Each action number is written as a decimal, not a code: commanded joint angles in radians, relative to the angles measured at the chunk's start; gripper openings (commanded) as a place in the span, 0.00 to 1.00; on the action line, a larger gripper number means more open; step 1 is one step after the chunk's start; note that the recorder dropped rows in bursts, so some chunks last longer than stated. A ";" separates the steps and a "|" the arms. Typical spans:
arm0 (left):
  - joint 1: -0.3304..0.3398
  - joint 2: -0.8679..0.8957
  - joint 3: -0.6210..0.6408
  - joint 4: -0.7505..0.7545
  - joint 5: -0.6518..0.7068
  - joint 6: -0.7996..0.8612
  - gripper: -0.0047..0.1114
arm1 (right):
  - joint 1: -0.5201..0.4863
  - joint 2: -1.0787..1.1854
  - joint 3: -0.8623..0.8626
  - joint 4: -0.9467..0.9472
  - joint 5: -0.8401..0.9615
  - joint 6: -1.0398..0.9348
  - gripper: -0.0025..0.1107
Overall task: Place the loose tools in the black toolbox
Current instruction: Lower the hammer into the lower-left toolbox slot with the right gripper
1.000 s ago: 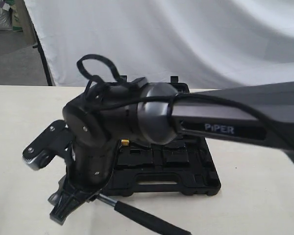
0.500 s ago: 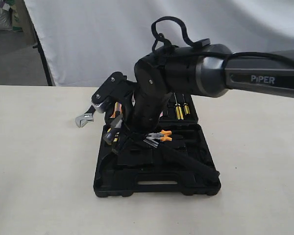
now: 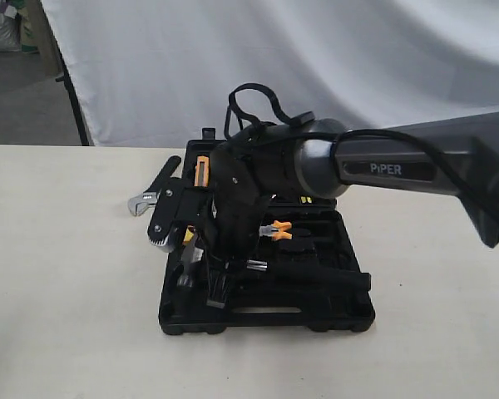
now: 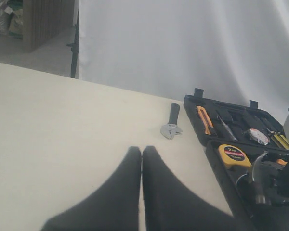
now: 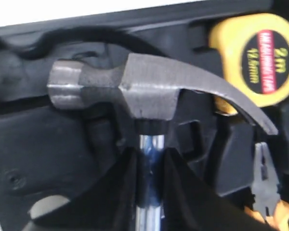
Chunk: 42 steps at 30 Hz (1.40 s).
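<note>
Steel claw hammer clamped at neck by right tool over black plastic toolbox; lowering and seating inside required next.

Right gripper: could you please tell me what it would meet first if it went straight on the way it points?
Likely the black toolbox, with the held hammer touching its moulded recess first; depth is unclear.

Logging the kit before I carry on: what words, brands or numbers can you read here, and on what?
"PiPER": on the right arm.
"2m": on the yellow tape measure in the black toolbox.
"12.5mm": below it, same label, slightly blurred.
Red band on that label: too blurred to read.
No text seen on the hammer or the wrench.
</note>
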 commanded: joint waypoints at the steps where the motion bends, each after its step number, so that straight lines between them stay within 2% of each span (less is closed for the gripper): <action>1: 0.025 -0.003 -0.003 0.004 -0.007 -0.005 0.05 | 0.019 -0.004 -0.006 0.021 0.038 -0.111 0.02; 8: 0.025 -0.003 -0.003 0.004 -0.007 -0.005 0.05 | 0.019 0.010 -0.006 0.103 0.066 -0.250 0.02; 42: 0.025 -0.003 -0.003 0.004 -0.007 -0.005 0.05 | 0.019 0.037 -0.006 0.099 0.062 -0.208 0.02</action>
